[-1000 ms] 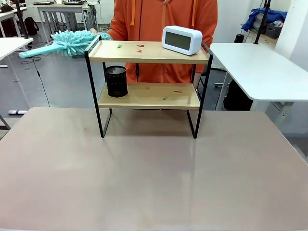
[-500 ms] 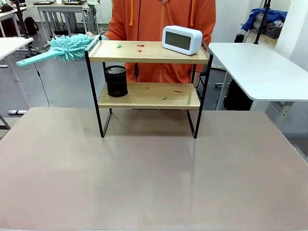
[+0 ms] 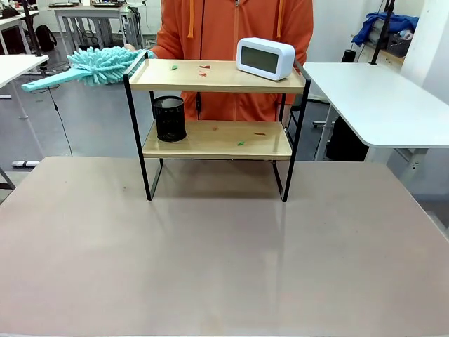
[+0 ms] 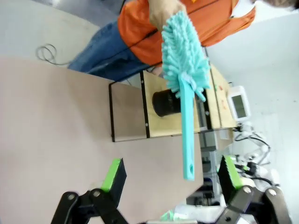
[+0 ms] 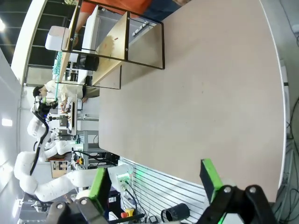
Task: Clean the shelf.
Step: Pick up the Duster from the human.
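Observation:
The shelf (image 3: 217,76) stands at the far middle of the table, two light wooden boards in a black frame; it also lies sideways in the left wrist view (image 4: 174,116) and the right wrist view (image 5: 110,44). Small red and green scraps (image 3: 203,68) lie on both boards. A person in orange behind it holds out a turquoise fluffy duster (image 3: 102,64) by its head, handle pointing left. In the left wrist view the duster (image 4: 185,84) points its handle toward my open left gripper (image 4: 170,175), which is apart from it. My right gripper (image 5: 156,179) is open and holds nothing.
A white digital clock (image 3: 264,57) sits on the top board at the right. A black mesh cup (image 3: 170,118) stands on the lower board at the left. The brown table (image 3: 224,260) stretches wide in front. White tables (image 3: 379,98) stand at the right and far left.
The person has shifted the duster slightly, tilting its handle further up and to the left beside the shelf's top left corner. Both grippers stay open.

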{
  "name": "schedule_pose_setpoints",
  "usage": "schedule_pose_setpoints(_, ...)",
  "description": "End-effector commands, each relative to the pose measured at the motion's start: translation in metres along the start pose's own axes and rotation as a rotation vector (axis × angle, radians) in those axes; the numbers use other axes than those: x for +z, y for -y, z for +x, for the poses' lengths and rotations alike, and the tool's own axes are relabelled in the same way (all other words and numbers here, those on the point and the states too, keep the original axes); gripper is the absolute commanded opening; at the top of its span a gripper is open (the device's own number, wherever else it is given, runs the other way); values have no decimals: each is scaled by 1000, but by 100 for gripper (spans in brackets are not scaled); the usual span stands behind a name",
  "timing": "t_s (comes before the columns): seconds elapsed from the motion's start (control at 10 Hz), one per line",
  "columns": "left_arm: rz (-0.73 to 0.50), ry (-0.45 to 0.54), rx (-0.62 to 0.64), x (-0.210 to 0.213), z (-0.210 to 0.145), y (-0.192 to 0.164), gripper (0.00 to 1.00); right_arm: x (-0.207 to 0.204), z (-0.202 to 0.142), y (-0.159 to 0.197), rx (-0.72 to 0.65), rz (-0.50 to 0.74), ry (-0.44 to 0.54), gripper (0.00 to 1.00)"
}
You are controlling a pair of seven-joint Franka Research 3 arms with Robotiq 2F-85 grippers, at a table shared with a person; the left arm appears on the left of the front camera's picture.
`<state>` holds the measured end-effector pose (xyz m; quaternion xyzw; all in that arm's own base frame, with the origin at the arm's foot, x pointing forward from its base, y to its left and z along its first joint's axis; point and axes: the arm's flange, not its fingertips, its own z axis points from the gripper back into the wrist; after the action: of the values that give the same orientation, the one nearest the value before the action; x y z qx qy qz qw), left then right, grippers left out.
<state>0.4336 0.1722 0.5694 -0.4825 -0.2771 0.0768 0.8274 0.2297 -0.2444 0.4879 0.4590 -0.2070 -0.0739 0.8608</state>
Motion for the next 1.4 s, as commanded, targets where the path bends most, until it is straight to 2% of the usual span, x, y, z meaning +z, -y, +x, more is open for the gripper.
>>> schedule_pose_setpoints(0.0, 17, -81, 17, -21, 39, -8, 100, 1, -1, 0, 25, 10, 4, 100)
schedule_pose_setpoints(0.1, 4, -123, 40, -37, 58, -5, 100, 1, -1, 0, 25, 10, 4, 100)
schedule_pose_setpoints(0.3, -67, -236, 81, -77, 71, -5, 100, 1, -1, 0, 25, 10, 4, 100)
schedule_pose_setpoints(0.6, -156, -342, 135, -123, 58, -7, 100, 1, -1, 0, 25, 10, 4, 100)
schedule_pose_setpoints(0.8, -166, -379, 125, -136, 45, -7, 100, 1, -1, 0, 25, 10, 4, 100)
schedule_pose_setpoints(1.3, -192, -367, 121, -136, 45, -9, 100, 1, -1, 0, 25, 10, 4, 100)
